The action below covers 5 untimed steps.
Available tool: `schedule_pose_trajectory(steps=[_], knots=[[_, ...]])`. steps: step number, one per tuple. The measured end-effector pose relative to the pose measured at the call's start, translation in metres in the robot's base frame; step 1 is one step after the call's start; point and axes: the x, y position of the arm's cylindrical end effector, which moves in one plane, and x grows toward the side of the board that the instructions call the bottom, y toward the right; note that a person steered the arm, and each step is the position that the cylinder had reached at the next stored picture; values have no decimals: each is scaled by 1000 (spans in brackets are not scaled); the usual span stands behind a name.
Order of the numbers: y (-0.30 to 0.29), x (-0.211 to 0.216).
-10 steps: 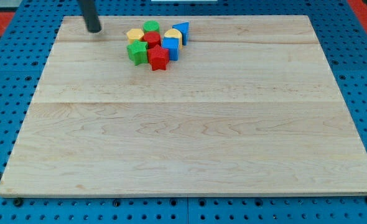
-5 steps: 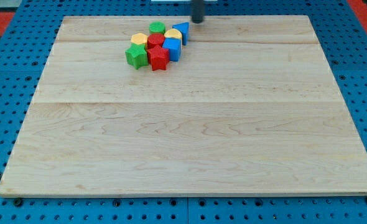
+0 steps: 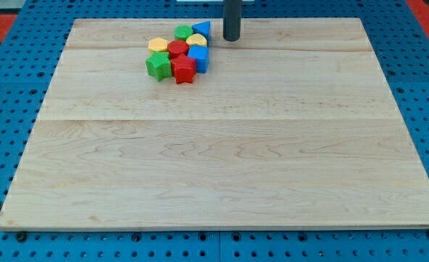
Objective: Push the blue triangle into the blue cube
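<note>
The blue triangle (image 3: 201, 28) sits at the top right of a tight cluster near the view's top. The blue cube (image 3: 198, 57) lies a little below it, with a yellow block (image 3: 197, 41) between them. My tip (image 3: 231, 38) stands on the board just to the right of the blue triangle, a small gap apart from it.
The cluster also holds a green cylinder (image 3: 183, 32), a yellow block (image 3: 157, 46), a red block (image 3: 177, 49), a green star (image 3: 156, 65) and a red star (image 3: 183, 69). The wooden board (image 3: 222, 145) lies on a blue pegboard.
My tip swept from the board's top left across to the right of the cluster and ended beside the blue triangle. The triangle and cluster shifted slightly left.
</note>
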Motion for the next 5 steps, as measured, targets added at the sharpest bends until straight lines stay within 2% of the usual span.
schedule_pose_trajectory(steps=[2, 3, 5], knots=[[-75, 41], [-81, 43], [28, -6]])
